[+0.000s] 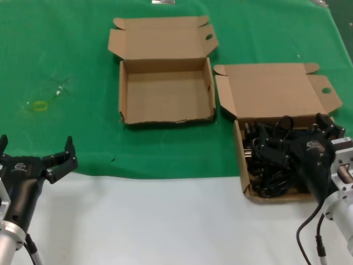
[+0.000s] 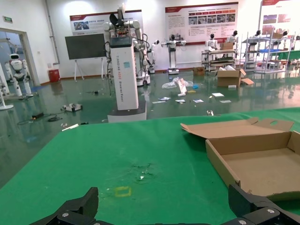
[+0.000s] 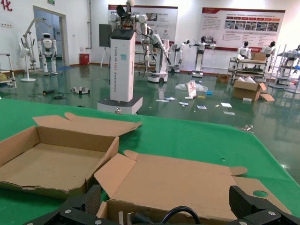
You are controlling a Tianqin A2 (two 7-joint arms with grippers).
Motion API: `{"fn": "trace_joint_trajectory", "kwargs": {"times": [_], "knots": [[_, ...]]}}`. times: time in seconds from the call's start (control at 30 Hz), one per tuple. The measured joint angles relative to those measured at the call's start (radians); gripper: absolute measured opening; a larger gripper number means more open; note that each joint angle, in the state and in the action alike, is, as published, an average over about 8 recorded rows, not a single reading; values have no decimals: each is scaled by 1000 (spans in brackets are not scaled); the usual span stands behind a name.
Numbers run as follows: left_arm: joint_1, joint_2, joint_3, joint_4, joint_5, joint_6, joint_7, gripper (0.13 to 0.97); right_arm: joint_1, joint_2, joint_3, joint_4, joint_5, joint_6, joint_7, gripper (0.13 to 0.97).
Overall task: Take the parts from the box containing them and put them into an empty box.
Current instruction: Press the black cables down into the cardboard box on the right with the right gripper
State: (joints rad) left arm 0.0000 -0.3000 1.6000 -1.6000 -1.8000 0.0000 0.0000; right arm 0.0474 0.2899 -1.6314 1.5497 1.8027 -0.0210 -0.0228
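Observation:
The parts (image 1: 270,163), a tangle of black cords with plugs, fill the cardboard box (image 1: 241,152) at the right, whose lid (image 1: 273,88) lies folded back. My right gripper (image 1: 292,135) hovers open just above the cords, holding nothing. In the right wrist view a cord loop (image 3: 183,213) rises between the spread fingers (image 3: 82,206) of that gripper (image 3: 166,208). The empty box (image 1: 165,91) stands open at the middle back, also seen as the empty box (image 3: 51,164) and the empty box (image 2: 262,164). My left gripper (image 1: 36,149) waits open at the near left, the left gripper (image 2: 164,211) over bare cloth.
A green cloth (image 1: 66,66) covers the far table; the near strip is white tabletop (image 1: 154,221). A small yellow mark (image 1: 40,106) sits on the cloth at the left, seen also as the yellow mark (image 2: 123,191). A gap of cloth separates the two boxes.

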Motion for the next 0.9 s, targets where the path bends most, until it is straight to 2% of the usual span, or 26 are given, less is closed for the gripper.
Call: {"fn": "trace_joint_trajectory", "kwargs": {"times": [0.9], "knots": [[0,0,0,0,0,0,0,954,0,0,0,0,0,0,0,966]]}}
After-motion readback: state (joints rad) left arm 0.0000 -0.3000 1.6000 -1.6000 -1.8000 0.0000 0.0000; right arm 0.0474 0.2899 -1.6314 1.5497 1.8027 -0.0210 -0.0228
